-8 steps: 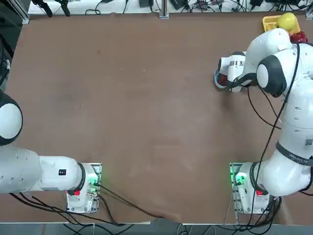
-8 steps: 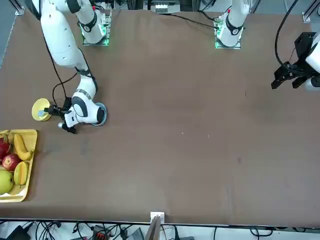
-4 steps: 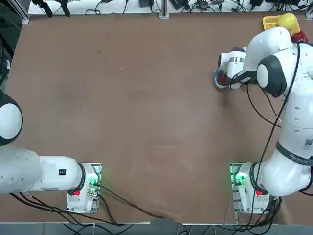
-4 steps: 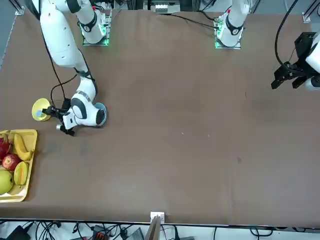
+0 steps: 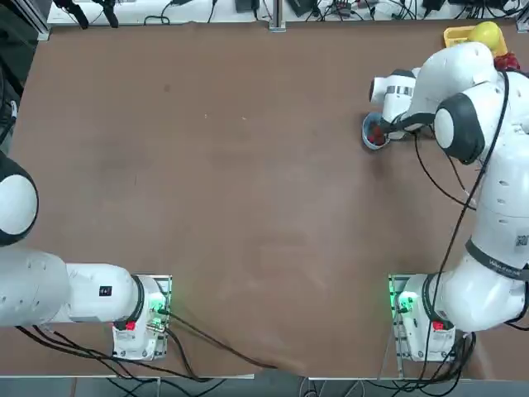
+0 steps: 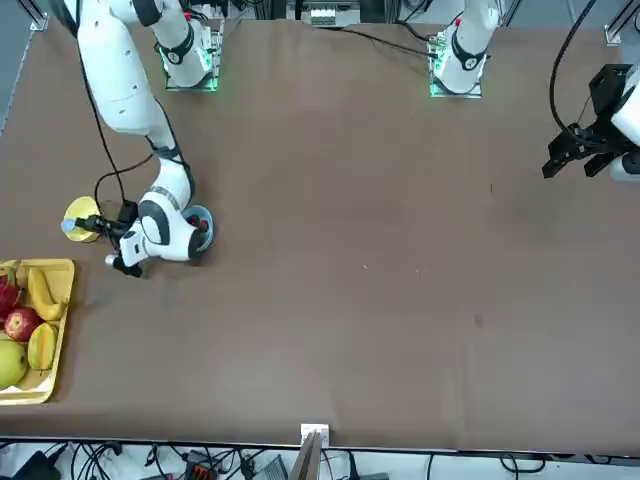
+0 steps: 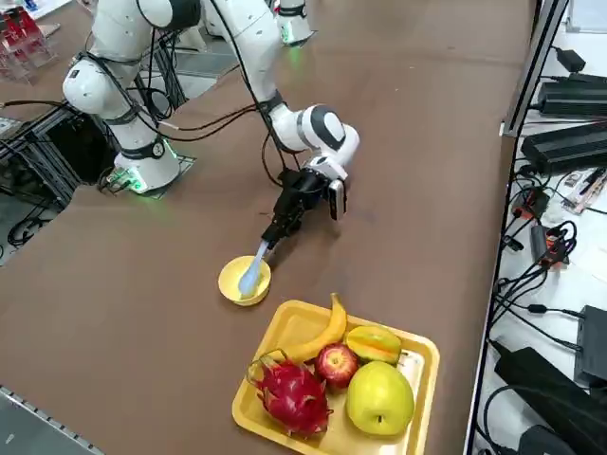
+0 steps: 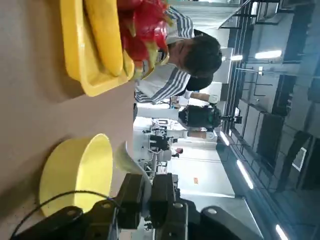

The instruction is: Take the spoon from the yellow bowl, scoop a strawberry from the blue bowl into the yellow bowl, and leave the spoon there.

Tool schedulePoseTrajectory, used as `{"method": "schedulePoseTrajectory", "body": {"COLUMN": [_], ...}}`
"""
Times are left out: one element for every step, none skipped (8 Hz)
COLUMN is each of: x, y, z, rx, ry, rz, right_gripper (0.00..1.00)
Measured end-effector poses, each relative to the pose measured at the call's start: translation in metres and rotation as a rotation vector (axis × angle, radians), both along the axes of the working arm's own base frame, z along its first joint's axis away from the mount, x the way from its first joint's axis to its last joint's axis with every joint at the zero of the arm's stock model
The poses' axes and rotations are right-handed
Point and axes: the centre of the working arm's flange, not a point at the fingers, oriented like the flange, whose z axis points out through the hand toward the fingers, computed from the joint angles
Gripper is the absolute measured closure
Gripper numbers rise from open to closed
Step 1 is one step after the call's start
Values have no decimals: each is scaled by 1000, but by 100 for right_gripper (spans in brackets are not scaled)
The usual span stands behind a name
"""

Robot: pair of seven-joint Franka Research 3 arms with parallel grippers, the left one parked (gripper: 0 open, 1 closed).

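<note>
The right pincer (image 7: 276,230) was clamped on the handle of the spoon (image 7: 252,270), its jaws pinched tight on the thin plastic, as the wrist view showed with the pale handle running between the two fingers (image 8: 131,192). The spoon slanted down from the pincer, its scoop end over the yellow bowl (image 7: 230,282); whether it touched the bowl's inside could not be told. In the front view the spoon (image 6: 70,226) showed as a pale blue spot at the edge of the yellow bowl (image 6: 84,214), with the pincer (image 6: 103,229) just beside that bowl.

The blue bowl (image 5: 373,135) sat on the brown worktop (image 5: 231,165) near the yellow bowl, with red fruit in it, and the arm's white wrist lay partly over it. From the front the blue bowl (image 6: 200,222) peeked out behind the wrist.

A yellow tray (image 7: 408,402) stood near the yellow bowl at the worktop's edge, holding a banana (image 7: 322,332), an apple (image 7: 336,364), a dragon fruit (image 7: 292,396) and a green-yellow fruit (image 7: 380,398). In the wrist view the tray (image 8: 75,55) and the yellow bowl (image 8: 75,170) lay apart, and a person (image 8: 180,60) in a striped top showed beyond the worktop.
</note>
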Motion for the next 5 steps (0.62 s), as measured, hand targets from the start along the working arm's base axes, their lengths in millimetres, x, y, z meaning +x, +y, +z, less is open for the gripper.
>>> {"method": "schedulePoseTrajectory", "body": {"x": [11,22,32,39,44], "y": [6,16,29,47,69], "z": [19,45,75,106,135], "rx": [31,70,117,181,251], "ry": [17,34,54,73,81], "rz": [-20,-40,-58,-72,-83], "right_gripper": [88,88,88,88,88]}}
